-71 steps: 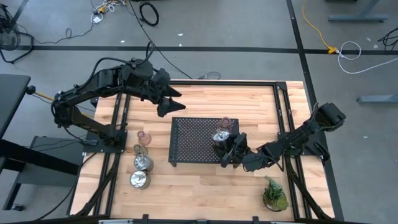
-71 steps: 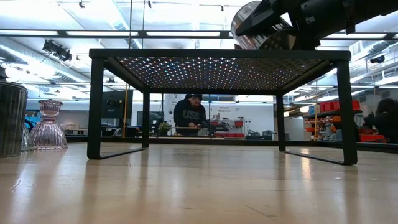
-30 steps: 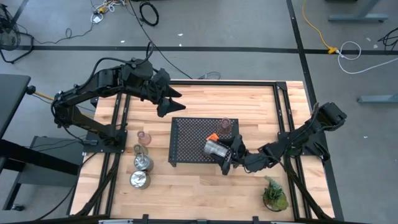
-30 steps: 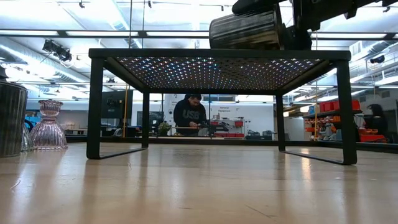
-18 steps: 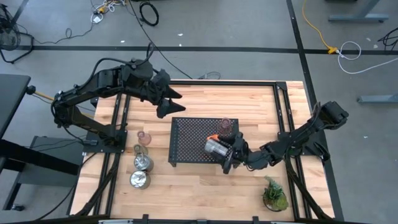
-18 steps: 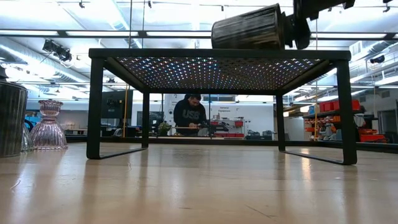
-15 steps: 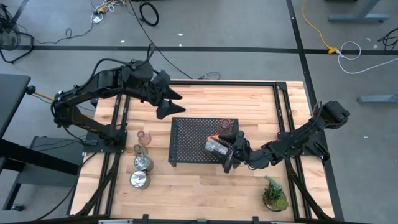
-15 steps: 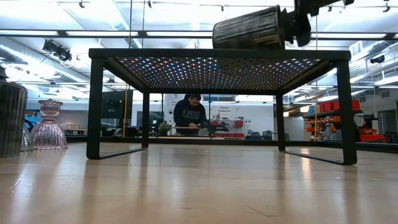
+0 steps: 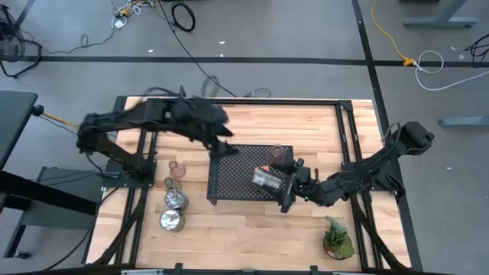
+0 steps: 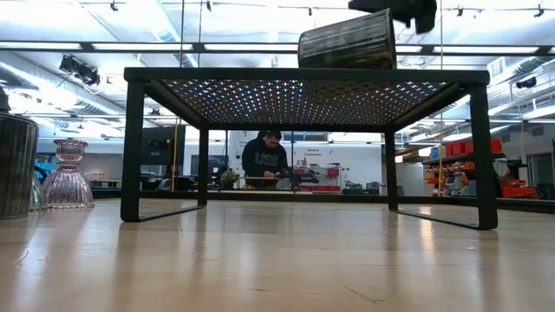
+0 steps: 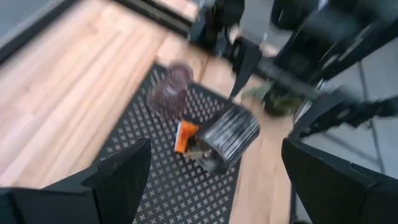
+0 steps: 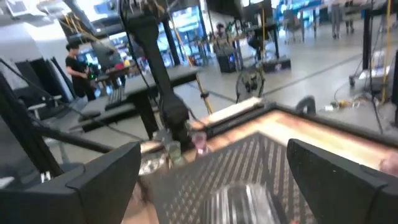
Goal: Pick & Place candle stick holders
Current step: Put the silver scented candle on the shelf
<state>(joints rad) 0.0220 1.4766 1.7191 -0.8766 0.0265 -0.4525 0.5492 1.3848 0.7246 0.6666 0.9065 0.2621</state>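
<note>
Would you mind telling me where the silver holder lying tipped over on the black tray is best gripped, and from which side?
The silver holder lies on its side on the black tray. Probably best: come from above and pinch across its ribbed round body mid-length, avoiding the pink glass holder nearby.

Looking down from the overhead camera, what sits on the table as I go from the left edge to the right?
Two shiny silver holders and a small pink glass cup → black perforated tray → silver holder lying on its side on the tray → right gripper → green potted plant.
</note>
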